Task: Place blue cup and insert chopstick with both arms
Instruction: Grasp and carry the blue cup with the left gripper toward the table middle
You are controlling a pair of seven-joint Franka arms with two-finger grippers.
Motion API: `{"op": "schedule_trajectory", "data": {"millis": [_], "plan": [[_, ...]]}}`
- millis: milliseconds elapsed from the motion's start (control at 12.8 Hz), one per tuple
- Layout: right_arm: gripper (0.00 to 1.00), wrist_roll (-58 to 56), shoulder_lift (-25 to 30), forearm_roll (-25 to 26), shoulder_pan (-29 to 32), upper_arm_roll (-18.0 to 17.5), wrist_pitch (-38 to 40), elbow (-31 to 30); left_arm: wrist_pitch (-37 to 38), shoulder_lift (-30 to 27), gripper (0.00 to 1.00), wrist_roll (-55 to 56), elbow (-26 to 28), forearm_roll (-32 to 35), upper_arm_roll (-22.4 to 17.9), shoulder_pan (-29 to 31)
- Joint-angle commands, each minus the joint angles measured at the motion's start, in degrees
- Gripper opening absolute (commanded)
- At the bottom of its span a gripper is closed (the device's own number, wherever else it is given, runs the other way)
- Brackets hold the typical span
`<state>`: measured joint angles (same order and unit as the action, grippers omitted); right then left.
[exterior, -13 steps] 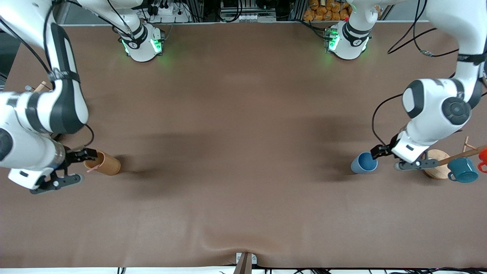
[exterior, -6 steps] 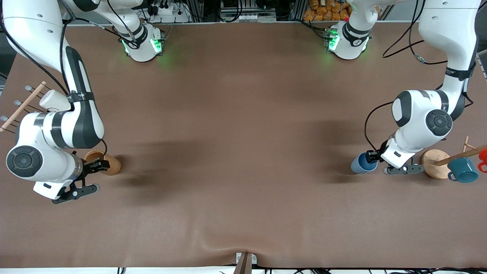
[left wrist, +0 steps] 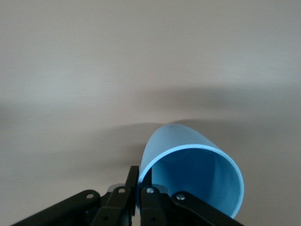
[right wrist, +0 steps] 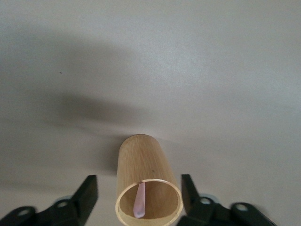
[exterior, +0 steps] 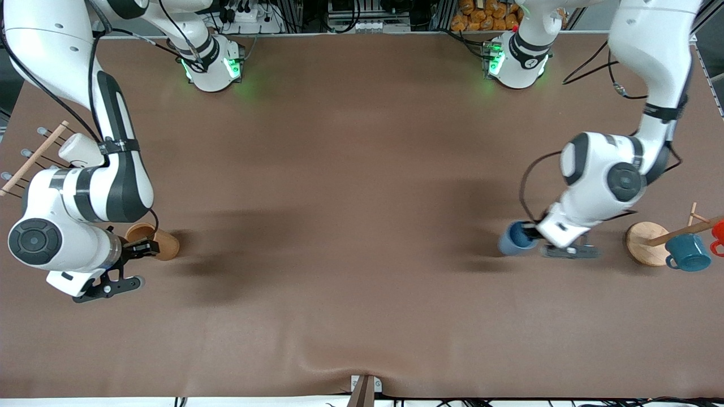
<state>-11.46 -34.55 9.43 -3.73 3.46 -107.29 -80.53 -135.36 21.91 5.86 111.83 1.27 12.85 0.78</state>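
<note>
Left gripper (exterior: pixel 531 233) pinches the rim of the small light blue tapered cup (exterior: pixel 513 238), carrying it above the brown table (exterior: pixel 350 237). Right gripper (right wrist: pixel 138 195) gapes wide around the wooden cylindrical holder (right wrist: pixel 146 188); thin pale pink chopstick (right wrist: pixel 139 206) stands inside.

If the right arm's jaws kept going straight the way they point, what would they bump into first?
Probably the wooden tube: it stands right between the right gripper's open jaws, with the pink chopstick inside. How much gap remains is hard to judge.
</note>
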Motion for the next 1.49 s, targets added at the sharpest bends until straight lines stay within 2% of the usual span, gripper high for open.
{"op": "schedule_trajectory", "data": {"millis": [0, 157, 391, 626, 783, 861, 939, 1017, 1096, 1174, 1252, 1330, 1409], "plan": [[0.62, 1.2, -0.4, 0.6, 0.3, -0.3, 0.7, 1.0, 8.3, -2.0, 0.00, 4.9, -4.1, 0.6, 6.5, -5.8], [0.62, 1.2, -0.4, 0.6, 0.4, -0.2, 0.8, 0.8, 8.9, -0.5, 0.00, 15.3, -7.0, 2.5, 7.0, -16.6], [0.61, 1.2, -0.4, 0.6, 0.4, -0.1, 2.3, 0.7, 8.9, 6.1, 0.00, 30.5, -13.2, 4.1, 6.8, -27.8], [0.52, 1.2, -0.4, 0.6, 0.4, -0.1, 2.3, 0.7, 8.8, 12.1, 0.00, 41.1, -17.0, 9.1, 6.7, -32.8], [0.46, 1.2, -0.4, 0.6, 0.4, -0.1, 2.3, 0.7, 8.5, 14.2, 0.00, 42.4, -17.3, 9.9, 6.6, -33.8], [0.45, 1.2, -0.5, 0.6, 0.4, -0.1, 2.3, 0.7, 8.4, 15.7, 0.04, 42.6, -19.3, 10.3, 6.6, -33.9], [0.44, 1.3, -0.5, 0.6, 0.4, -0.1, 2.3, 0.7, 8.4, 16.4, 0.21, 43.0, -20.6, 10.3, 6.7, -33.9], [0.41, 1.3, -0.5, 0.6, 0.4, -0.1, 2.3, 0.7, 8.4, 16.4, 0.80, 43.5, -20.8, 10.4, 6.6, -33.9], [0.38, 1.3, -0.5, 0.6, 0.4, -0.1, 2.3, 0.7, 8.5, 15.7, 1.00, 43.7, -20.9, 10.7, 6.6, -33.7], [0.28, 1.2, -0.5, 0.6, 0.4, -0.1, 2.3, 0.7, 8.8, 14.6, 1.00, 43.7, -21.5, 10.8, 6.6, -33.3], [0.12, 1.1, -0.5, 0.6, 0.5, -0.1, 2.4, 0.7, 9.2, 12.7, 1.00, 43.8, -21.5, 10.7, 6.5, -32.9], [0.00, 1.2, -0.4, 0.5, 0.5, -0.1, 3.0, 0.6, 11.0, 9.8, 1.00, 43.8, -21.6, 10.7, 6.5, -31.8], [0.00, 1.2, -0.4, 0.4, 0.5, -0.1, 5.0, 0.7, 13.4, 6.3, 1.00, 43.9, -21.6, 10.6, 6.6, -30.2]]}}
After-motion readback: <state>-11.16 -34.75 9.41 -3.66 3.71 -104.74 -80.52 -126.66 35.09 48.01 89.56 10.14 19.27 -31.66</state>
